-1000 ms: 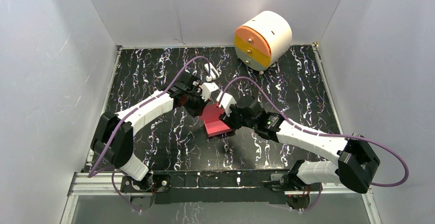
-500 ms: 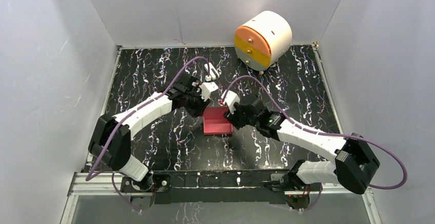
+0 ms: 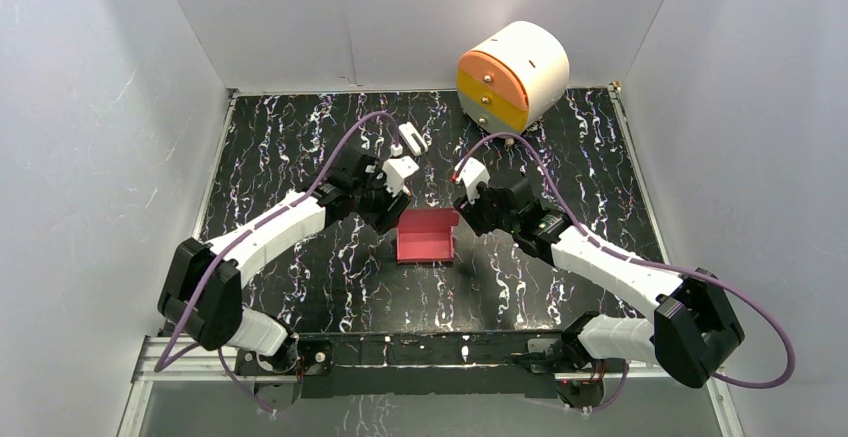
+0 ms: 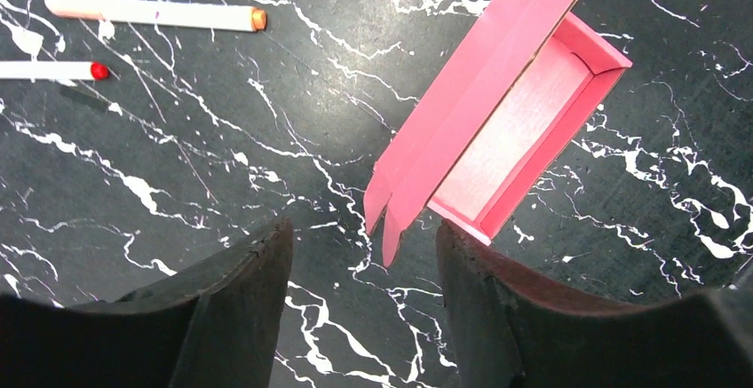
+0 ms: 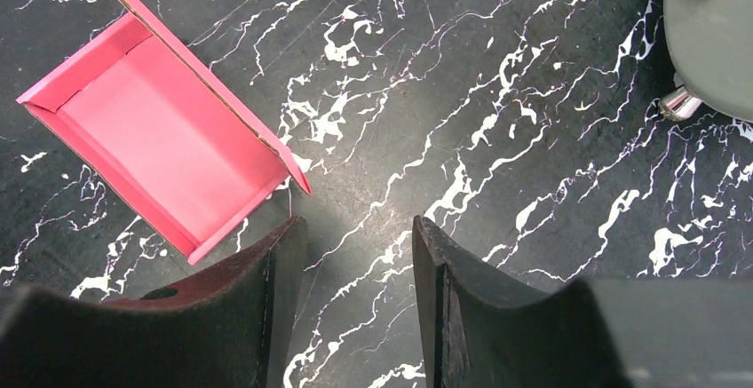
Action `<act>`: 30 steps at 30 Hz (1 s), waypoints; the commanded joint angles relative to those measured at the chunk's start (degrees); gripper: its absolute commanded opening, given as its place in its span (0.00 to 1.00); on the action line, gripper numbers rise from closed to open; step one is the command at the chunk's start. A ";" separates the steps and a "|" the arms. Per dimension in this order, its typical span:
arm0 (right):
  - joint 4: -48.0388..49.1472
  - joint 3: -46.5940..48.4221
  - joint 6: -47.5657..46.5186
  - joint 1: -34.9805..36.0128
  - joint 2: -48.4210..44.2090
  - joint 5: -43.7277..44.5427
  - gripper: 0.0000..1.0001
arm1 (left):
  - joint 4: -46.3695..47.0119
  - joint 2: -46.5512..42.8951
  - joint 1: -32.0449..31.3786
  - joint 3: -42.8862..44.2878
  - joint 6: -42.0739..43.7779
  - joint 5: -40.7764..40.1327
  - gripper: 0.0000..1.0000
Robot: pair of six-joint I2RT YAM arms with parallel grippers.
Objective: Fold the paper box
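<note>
The pink-red paper box (image 3: 427, 236) lies on the black marbled table as an open shallow tray, with a long lid flap standing along one side. In the left wrist view the paper box (image 4: 524, 113) is just ahead of my left gripper (image 4: 360, 259). That gripper is open, and the flap's pointed tips hang loose at the mouth of the gap, touching neither finger. In the right wrist view the paper box (image 5: 160, 144) sits to the left of my right gripper (image 5: 355, 241), which is open over bare table. From above, the left gripper (image 3: 388, 215) and right gripper (image 3: 466, 219) flank the box.
A round white drawer unit (image 3: 512, 77) with orange and yellow fronts stands at the back right, and its grey underside (image 5: 710, 42) shows ahead of the right gripper. Two white markers (image 4: 151, 12) lie behind the box. White walls enclose the table.
The left gripper opened and let go of the box's flap. The tilted box settled flat on the table. The right arm drew back from it, toward the rear right.
</note>
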 commanded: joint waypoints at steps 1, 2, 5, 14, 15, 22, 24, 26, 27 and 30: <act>2.19 -0.40 0.33 -0.23 -0.93 -0.25 0.55 | 3.45 -5.22 -0.24 -3.04 -1.54 -1.47 0.60; 2.19 -0.25 0.33 -0.19 -0.54 -0.25 0.55 | 3.87 -5.77 -0.23 -3.55 -1.55 -1.66 0.61; 2.19 0.52 0.33 -0.23 0.81 -0.25 0.55 | 5.19 -7.38 -0.23 -4.45 -2.12 -2.61 0.66; 2.19 0.19 0.33 -0.25 -0.41 -0.25 0.55 | 6.00 -9.25 -0.23 -5.14 -5.43 -8.44 0.73; 2.19 -0.09 0.33 -0.29 -0.59 -0.25 0.55 | 6.19 -9.98 -0.23 -5.51 -5.92 -9.03 0.74; 2.19 0.14 0.33 -2.78 0.16 -0.25 0.55 | 7.41 -15.62 -0.17 -8.84 -9.48 -13.23 0.86; 2.19 0.29 0.33 -3.41 0.42 -0.25 0.55 | 8.05 -16.83 -0.14 -10.18 -10.27 -14.97 0.90; 2.19 0.49 0.33 -4.30 0.76 -0.25 0.55 | 8.23 -17.63 -0.14 -11.04 -10.87 -15.90 0.92; 2.19 0.64 0.33 -5.00 0.94 -0.25 0.55 | 8.25 -17.85 -0.14 -11.36 -11.11 -15.98 0.93; 2.19 0.78 0.33 -7.19 1.46 -0.25 0.55 | 8.13 -17.78 -0.14 -11.71 -11.95 -15.76 0.93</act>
